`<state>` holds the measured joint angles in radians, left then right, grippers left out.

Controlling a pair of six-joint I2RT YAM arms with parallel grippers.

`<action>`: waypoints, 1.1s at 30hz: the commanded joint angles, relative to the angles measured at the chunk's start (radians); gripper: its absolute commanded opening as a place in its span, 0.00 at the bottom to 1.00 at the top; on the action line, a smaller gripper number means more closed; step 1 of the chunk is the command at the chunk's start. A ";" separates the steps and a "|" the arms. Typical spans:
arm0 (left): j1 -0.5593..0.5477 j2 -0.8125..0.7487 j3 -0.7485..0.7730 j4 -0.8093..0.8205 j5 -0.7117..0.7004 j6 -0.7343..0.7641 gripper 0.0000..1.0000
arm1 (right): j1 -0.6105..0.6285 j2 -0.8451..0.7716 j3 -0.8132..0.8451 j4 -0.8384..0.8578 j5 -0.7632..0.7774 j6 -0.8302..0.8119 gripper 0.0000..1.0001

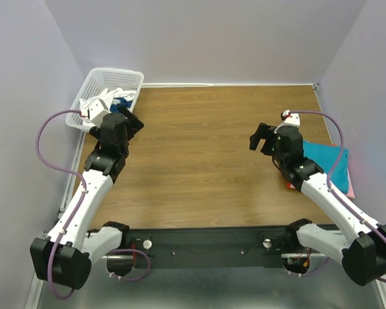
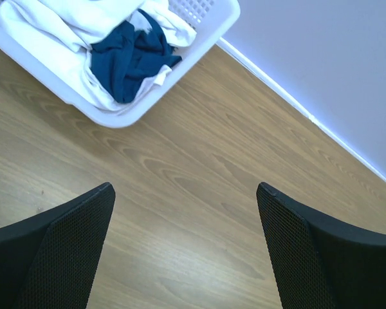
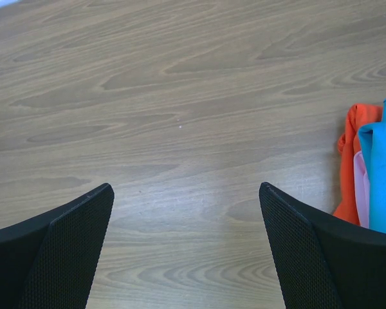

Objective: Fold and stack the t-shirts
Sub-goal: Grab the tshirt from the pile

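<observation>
A white t-shirt (image 2: 64, 26) and a dark blue t-shirt (image 2: 132, 58) lie crumpled in the white lattice basket (image 1: 132, 77) at the table's far left; the basket's rim also shows in the left wrist view (image 2: 199, 48). A stack with a teal t-shirt (image 1: 325, 161) on top, pink (image 1: 350, 183) and red-orange (image 3: 350, 161) beneath, lies at the right edge. The teal one also shows in the right wrist view (image 3: 383, 174). My left gripper (image 1: 132, 122) is open and empty beside the basket. My right gripper (image 1: 262, 138) is open and empty, left of the stack.
The wooden table (image 1: 199, 148) is bounded by lilac walls at the back and sides. A black bar with both arm bases runs along the near edge (image 1: 206, 244).
</observation>
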<state>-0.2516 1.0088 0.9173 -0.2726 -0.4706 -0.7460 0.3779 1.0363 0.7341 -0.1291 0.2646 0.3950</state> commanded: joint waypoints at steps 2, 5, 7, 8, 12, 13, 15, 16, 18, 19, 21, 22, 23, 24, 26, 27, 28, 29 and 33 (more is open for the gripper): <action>0.083 0.094 0.086 0.047 -0.002 0.062 0.98 | 0.004 -0.013 0.013 -0.018 0.030 0.031 1.00; 0.152 0.157 0.136 0.039 0.065 0.092 0.98 | 0.003 -0.009 0.008 -0.020 0.041 0.047 1.00; 0.234 0.220 0.182 0.044 0.111 0.108 0.98 | 0.004 -0.002 0.007 -0.020 0.047 0.045 1.00; 0.268 0.238 0.193 0.067 0.136 0.117 0.98 | 0.004 -0.001 0.007 -0.020 0.045 0.041 1.00; 0.360 0.393 0.300 0.108 0.251 0.172 0.98 | 0.004 0.013 0.001 -0.020 -0.002 -0.005 1.00; 0.376 0.428 0.334 0.093 0.253 0.175 0.98 | 0.004 0.013 -0.002 -0.020 0.005 -0.007 1.00; 0.414 0.497 0.402 0.044 0.259 0.195 0.98 | 0.004 0.018 -0.007 -0.021 0.025 -0.010 1.00; 0.426 0.567 0.466 0.017 0.273 0.195 0.98 | 0.004 0.021 -0.007 -0.020 0.041 -0.012 1.00; 0.456 0.669 0.552 0.004 0.317 0.223 0.98 | 0.004 0.024 -0.009 -0.020 0.042 -0.013 1.00; 0.462 0.704 0.587 -0.034 0.320 0.223 0.98 | 0.004 0.025 -0.010 -0.020 0.042 -0.015 1.00; 0.466 0.819 0.670 -0.074 0.339 0.256 0.98 | 0.003 0.031 -0.010 -0.020 0.044 -0.021 1.00; 0.469 0.859 0.749 -0.089 0.348 0.264 0.98 | 0.004 0.033 -0.010 -0.020 0.048 -0.021 1.00; 0.469 0.896 0.793 -0.137 0.354 0.266 0.98 | 0.004 0.039 -0.010 -0.020 0.048 -0.021 1.00; 0.469 0.931 0.830 -0.151 0.359 0.270 0.98 | 0.004 0.041 -0.009 -0.020 0.047 -0.022 1.00; 0.471 1.025 0.928 -0.195 0.369 0.275 0.98 | 0.003 0.048 -0.009 -0.020 0.036 -0.028 1.00; 0.474 1.051 0.954 -0.200 0.377 0.278 0.98 | 0.004 0.050 -0.007 -0.020 0.035 -0.030 1.00; 0.476 1.095 0.995 -0.200 0.385 0.281 0.98 | 0.004 0.053 -0.009 -0.020 0.032 -0.030 1.00; 0.477 1.119 1.015 -0.201 0.383 0.281 0.98 | 0.004 0.056 -0.009 -0.020 0.032 -0.033 1.00; 0.476 1.218 1.107 -0.146 0.403 0.310 0.98 | 0.004 0.071 -0.007 -0.020 0.024 -0.035 1.00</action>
<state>0.2180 2.1674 1.9438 -0.4179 -0.1162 -0.4820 0.3779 1.0927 0.7334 -0.1299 0.2790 0.3752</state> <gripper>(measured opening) 0.983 0.998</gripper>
